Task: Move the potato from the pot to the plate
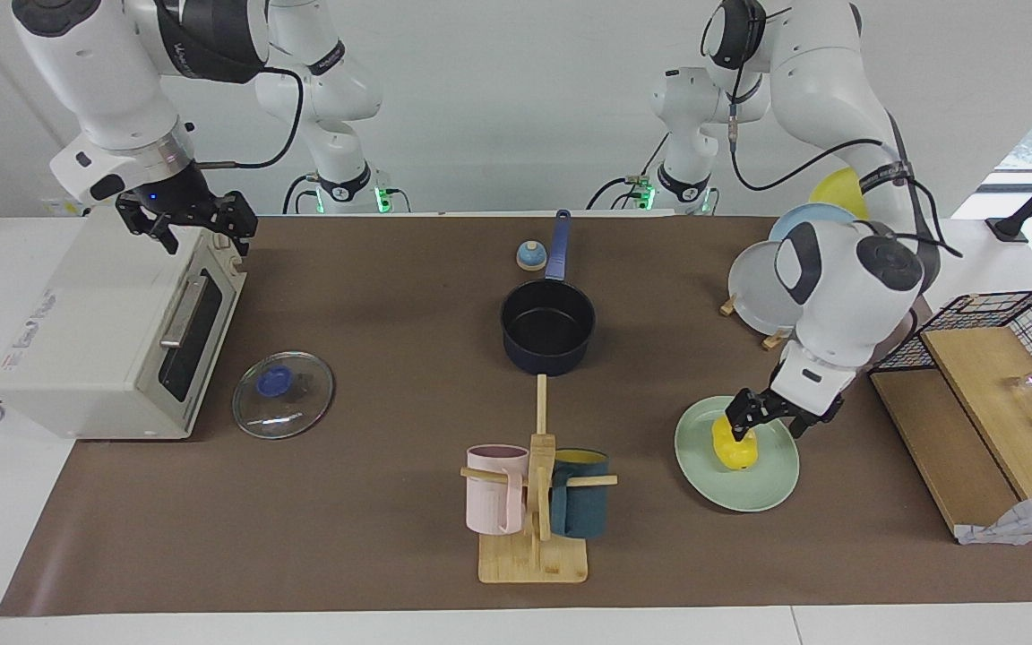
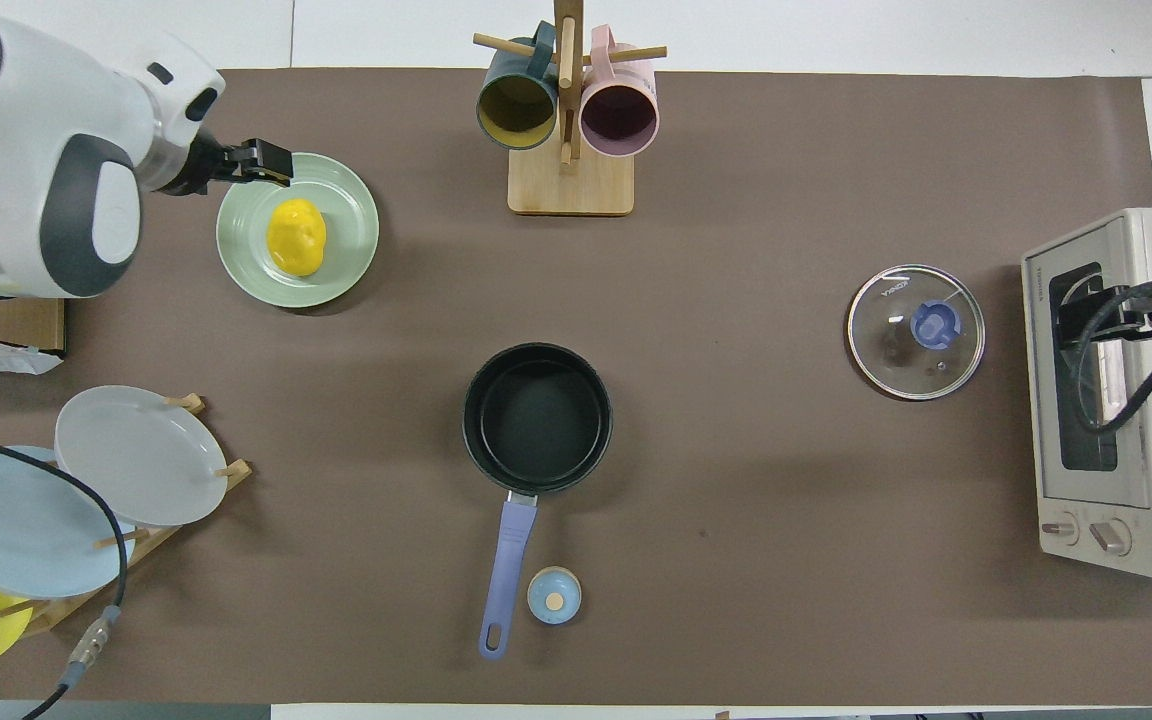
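Note:
The yellow potato (image 1: 736, 451) (image 2: 296, 236) lies on the mint-green plate (image 1: 749, 497) (image 2: 346, 240) toward the left arm's end of the table. My left gripper (image 1: 767, 421) (image 2: 266, 165) hangs just over the plate's rim beside the potato, open and holding nothing. The navy pot (image 1: 548, 322) (image 2: 537, 415) stands mid-table with nothing in it, its blue handle pointing toward the robots. My right gripper (image 1: 186, 224) (image 2: 1086, 315) waits open over the toaster oven.
A mug rack (image 1: 534, 502) (image 2: 568, 120) with a pink and a teal mug stands farther from the robots than the pot. A glass lid (image 1: 283, 394) (image 2: 916, 332) lies beside the toaster oven (image 1: 113, 331) (image 2: 1126, 400). A plate rack (image 1: 771, 287) (image 2: 126, 460) and a wire basket (image 1: 1018, 331) stand at the left arm's end.

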Controlling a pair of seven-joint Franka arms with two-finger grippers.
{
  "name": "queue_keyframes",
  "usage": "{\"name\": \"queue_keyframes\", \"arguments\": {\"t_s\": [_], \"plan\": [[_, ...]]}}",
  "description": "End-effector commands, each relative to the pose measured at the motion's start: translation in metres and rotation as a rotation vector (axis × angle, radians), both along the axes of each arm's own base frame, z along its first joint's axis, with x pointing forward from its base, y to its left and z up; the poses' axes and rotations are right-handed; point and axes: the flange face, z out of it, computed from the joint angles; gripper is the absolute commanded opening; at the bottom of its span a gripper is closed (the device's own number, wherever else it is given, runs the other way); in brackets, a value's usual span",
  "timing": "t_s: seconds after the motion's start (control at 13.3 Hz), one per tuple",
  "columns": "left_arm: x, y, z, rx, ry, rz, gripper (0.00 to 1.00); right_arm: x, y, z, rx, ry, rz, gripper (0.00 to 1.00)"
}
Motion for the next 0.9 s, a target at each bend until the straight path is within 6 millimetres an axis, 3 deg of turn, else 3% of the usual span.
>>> {"name": "queue_keyframes", "arguments": {"t_s": [0.0, 0.15, 0.3, 0.53, 0.82], "plan": [[-0.037, 0.02, 0.084, 0.017, -0.007, 0.006, 1.0, -0.001, -0.003, 0.003, 0.013, -0.017, 0.008, 1.0], [-0.073, 0.029, 0.141, 0.036, 0.009, 0.006, 1.0, -0.001, -0.003, 0.003, 0.013, -0.017, 0.008, 1.0], [-0.116, 0.033, 0.178, 0.05, 0.087, 0.001, 1.0, -0.001, -0.003, 0.003, 0.014, -0.015, 0.009, 1.0], [-0.152, 0.037, 0.179, 0.061, 0.186, -0.007, 1.0, -0.001, -0.003, 0.003, 0.013, -0.015, 0.008, 1.0], [-0.17, 0.038, 0.158, 0.057, 0.26, -0.004, 1.0, -0.002, -0.003, 0.003, 0.014, -0.012, 0.007, 1.0]]}}
